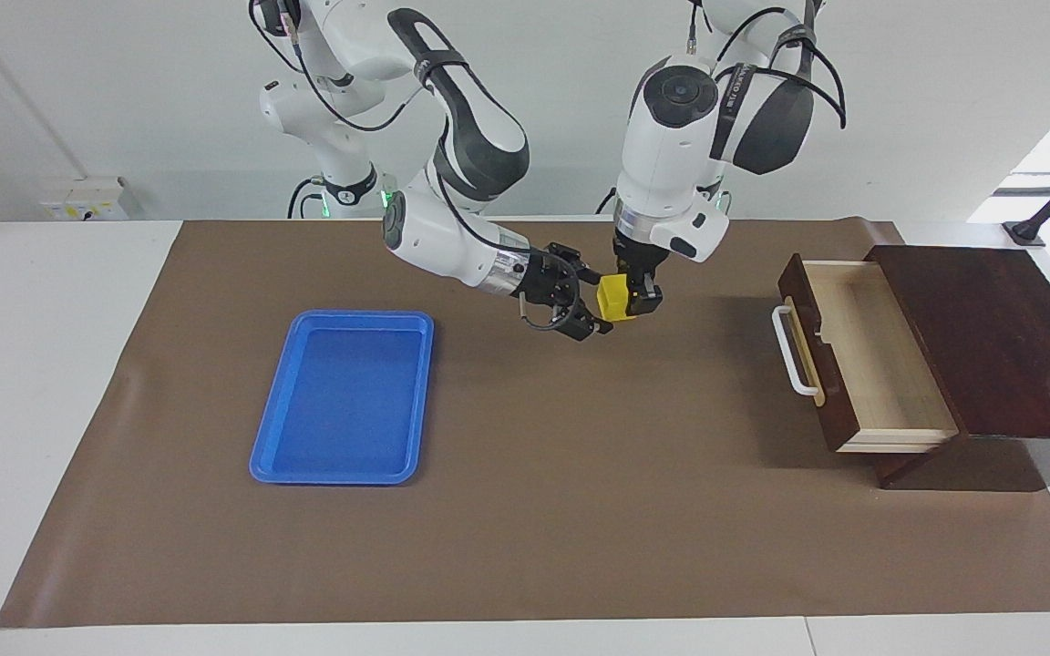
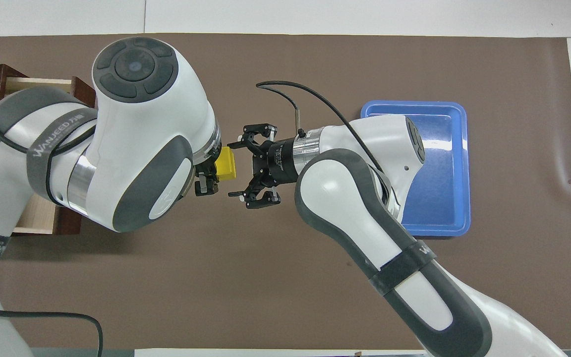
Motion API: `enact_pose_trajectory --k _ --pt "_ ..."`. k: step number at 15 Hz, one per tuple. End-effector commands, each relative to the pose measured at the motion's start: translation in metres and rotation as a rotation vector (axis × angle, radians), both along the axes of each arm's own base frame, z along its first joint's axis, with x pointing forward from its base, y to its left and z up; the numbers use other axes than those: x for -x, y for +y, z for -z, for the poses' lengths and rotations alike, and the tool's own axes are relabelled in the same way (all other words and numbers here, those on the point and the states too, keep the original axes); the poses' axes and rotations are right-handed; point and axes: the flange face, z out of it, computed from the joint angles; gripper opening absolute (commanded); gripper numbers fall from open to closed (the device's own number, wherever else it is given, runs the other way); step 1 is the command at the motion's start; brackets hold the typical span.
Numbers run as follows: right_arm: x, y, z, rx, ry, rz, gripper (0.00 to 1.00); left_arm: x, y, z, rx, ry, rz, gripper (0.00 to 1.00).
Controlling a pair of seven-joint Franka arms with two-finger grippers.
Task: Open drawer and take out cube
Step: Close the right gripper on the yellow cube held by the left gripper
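The yellow cube [image 1: 614, 299] is held in the air over the middle of the brown mat, shut in my left gripper [image 1: 640, 297], which points down. My right gripper [image 1: 591, 301] is slanted downward and open beside the cube, its fingertips about level with the cube's edge and not touching it. The overhead view shows the cube [image 2: 226, 168] between the left gripper [image 2: 210, 174] and the open right gripper [image 2: 237, 170]. The drawer [image 1: 880, 364] stands pulled out of its dark wooden box [image 1: 990, 337] at the left arm's end; its pale interior is empty. In the overhead view my left arm mostly hides the drawer [image 2: 42, 84].
A blue plastic tray [image 1: 343, 396] lies empty on the mat toward the right arm's end; its rim also shows in the overhead view [image 2: 414, 106]. The drawer's white bar handle [image 1: 794, 351] sticks out toward the middle of the mat [image 1: 580, 501].
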Motion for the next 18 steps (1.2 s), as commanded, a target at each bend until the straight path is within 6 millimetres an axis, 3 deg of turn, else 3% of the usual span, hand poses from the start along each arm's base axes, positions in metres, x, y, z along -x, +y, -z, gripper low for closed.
enact_pose_trajectory --k 1,3,9,10,11,13,14,18 --pt "-0.004 0.011 0.000 -0.004 0.018 0.018 1.00 -0.001 -0.004 -0.001 0.012 -0.004 -0.013 0.00" --pt "0.000 0.019 -0.002 -0.005 0.022 0.010 1.00 0.000 -0.004 0.000 0.011 -0.002 -0.013 0.00" --pt "-0.003 0.015 -0.004 0.006 0.016 0.010 0.97 -0.001 -0.004 -0.001 0.014 -0.002 -0.015 0.00" --pt "-0.002 0.017 -0.004 0.007 0.020 0.011 0.89 -0.001 -0.003 -0.002 0.014 -0.004 -0.015 0.00" --pt "-0.002 0.018 -0.004 0.008 0.028 0.018 0.74 -0.001 -0.003 -0.001 0.014 -0.004 -0.015 0.00" --pt "-0.001 0.020 -0.004 0.010 0.038 0.024 0.06 -0.001 -0.003 -0.002 0.014 -0.004 -0.013 0.00" --pt "0.000 0.020 -0.005 0.019 0.031 0.015 0.00 -0.001 -0.004 -0.003 0.015 -0.005 -0.013 0.00" --pt "-0.004 0.019 -0.011 0.038 -0.001 0.000 0.00 -0.001 -0.004 -0.002 0.014 -0.005 -0.015 0.00"
